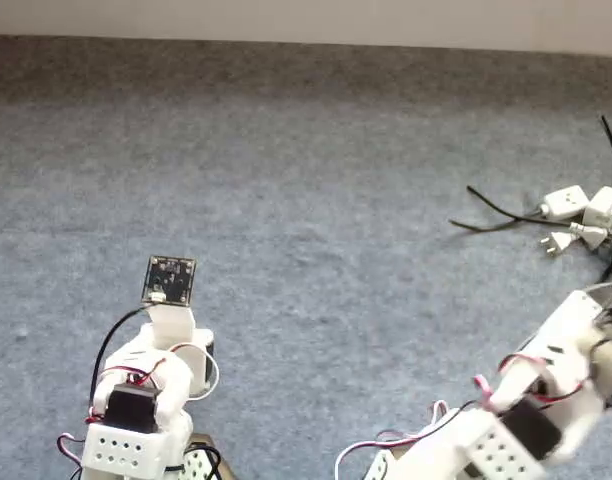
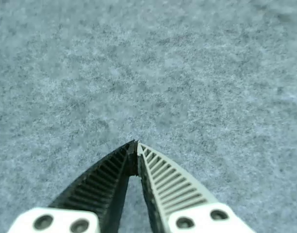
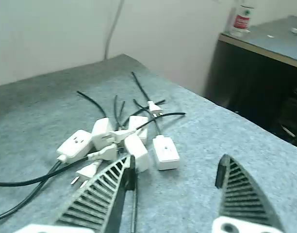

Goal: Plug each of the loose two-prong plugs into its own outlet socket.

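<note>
A tangle of white outlet sockets and two-prong plugs on black cords (image 1: 576,215) lies on the grey carpet at the far right. In the right wrist view, one socket (image 3: 73,144) faces up and another socket (image 3: 165,151) lies closest to the fingers. A loose plug (image 3: 88,171) shows its two prongs, and another plug (image 3: 152,108) lies farther back. My right gripper (image 3: 177,160) is open just short of the pile, holding nothing. My left gripper (image 2: 136,146) is shut and empty above bare carpet, far from the pile. The left arm (image 1: 146,390) sits at the front left, and the right arm (image 1: 546,390) at the front right.
Grey carpet (image 1: 316,200) covers the table. Black cords (image 3: 22,187) trail out from the pile. Beyond the table's edge stands a dark cabinet (image 3: 265,82) against a pale wall.
</note>
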{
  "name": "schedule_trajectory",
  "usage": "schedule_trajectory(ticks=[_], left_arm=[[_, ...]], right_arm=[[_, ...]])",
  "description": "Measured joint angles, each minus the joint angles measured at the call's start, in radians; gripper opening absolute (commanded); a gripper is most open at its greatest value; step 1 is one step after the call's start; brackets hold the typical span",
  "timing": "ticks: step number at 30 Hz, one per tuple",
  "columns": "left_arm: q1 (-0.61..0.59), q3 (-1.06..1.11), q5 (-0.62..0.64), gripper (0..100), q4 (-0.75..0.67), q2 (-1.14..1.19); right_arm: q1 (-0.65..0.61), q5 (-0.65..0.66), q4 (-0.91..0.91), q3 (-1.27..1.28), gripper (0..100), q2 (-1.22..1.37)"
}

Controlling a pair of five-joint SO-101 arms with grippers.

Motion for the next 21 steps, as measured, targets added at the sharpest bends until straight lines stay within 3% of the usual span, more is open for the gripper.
schedule_trajectory(ticks=[6,16,21], left_arm=[[0.011,0.0,0.0,1,-0.06,0.0],[0.009,0.0,0.0,1,-0.064,0.0],[0.009,0.0,0.0,1,-0.064,0.0]], right_arm=[[0.041,0.0,0.084,-0.549,27.3,0.706],[0.026,0.092,0.674,-1.889,27.1,2.022],[-0.005,0.158,0.795,-2.573,27.1,2.532]])
